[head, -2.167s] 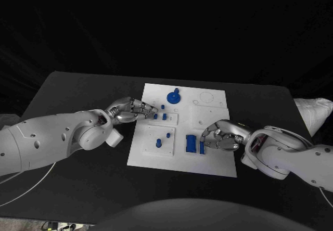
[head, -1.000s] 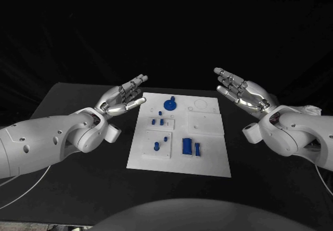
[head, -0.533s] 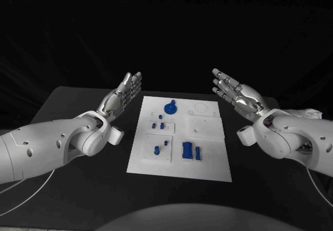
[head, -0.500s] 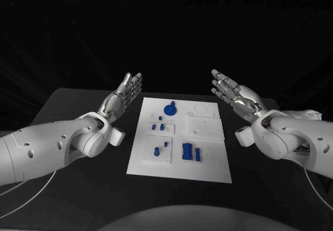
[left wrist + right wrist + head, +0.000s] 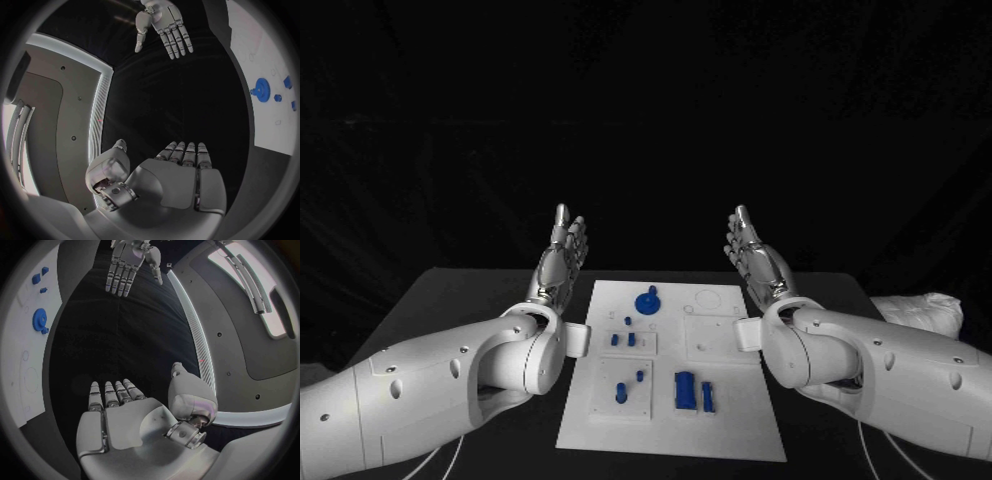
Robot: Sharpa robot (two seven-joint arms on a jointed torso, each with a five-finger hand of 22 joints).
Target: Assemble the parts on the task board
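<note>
The task board (image 5: 669, 420) lies flat on the black table (image 5: 430, 310) between the two arms; nearest on it stand two upright blue blocks (image 5: 692, 391) beside a small blue peg (image 5: 620, 392), then small blue pieces (image 5: 623, 339), and farthest a round blue gear (image 5: 648, 301). Beyond, the left hand (image 5: 560, 262) and right hand (image 5: 753, 262) are raised above the board's far end, well apart, fingers straight and holding nothing.

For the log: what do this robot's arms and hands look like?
Both arms are smooth, rounded white shells with small dark screw holes. Each ends in a silver metallic hand with segmented fingers: left hand, right hand. The wrist views show a pale palm plate and a shiny thumb base. A thin white cable hangs under the left arm.
</note>
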